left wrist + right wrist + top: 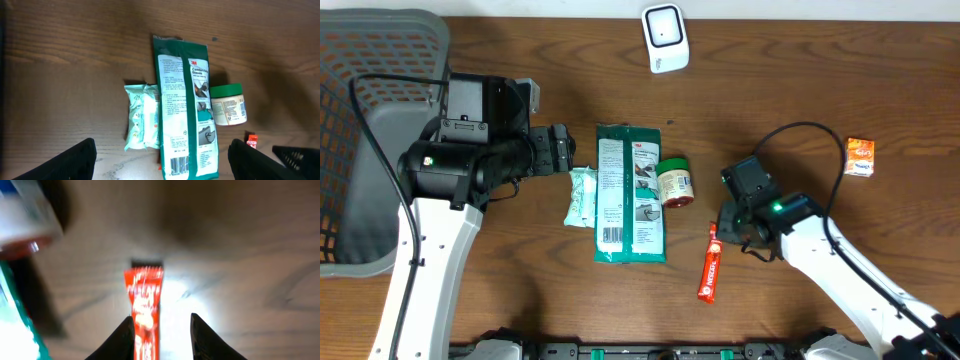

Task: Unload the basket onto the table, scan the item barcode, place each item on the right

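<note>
Red foil marked the item: the thin red stick packet lay flat on the wooden table, to the right of the green glove packet and apart from it, its long side nearly parallel to that packet. We judged it to be the thing for scanning, because the right gripper stood over its upper end. The fingers were apart and the packet's end lay between them, close against one finger and with a clear gap at the other. The grip was therefore not closed, and the packet rested on the table. The right arm reached in from the lower right of the glove packet, with its wrist bent down steeply. The white scanner stood beyond the glove packet's top edge, well apart, probably so that an item can be carried up to it. The left gripper hovered just left of the glove packet's top corner, jaws spread wide and empty, its arm folded at the elbow, apparently waiting.
</note>
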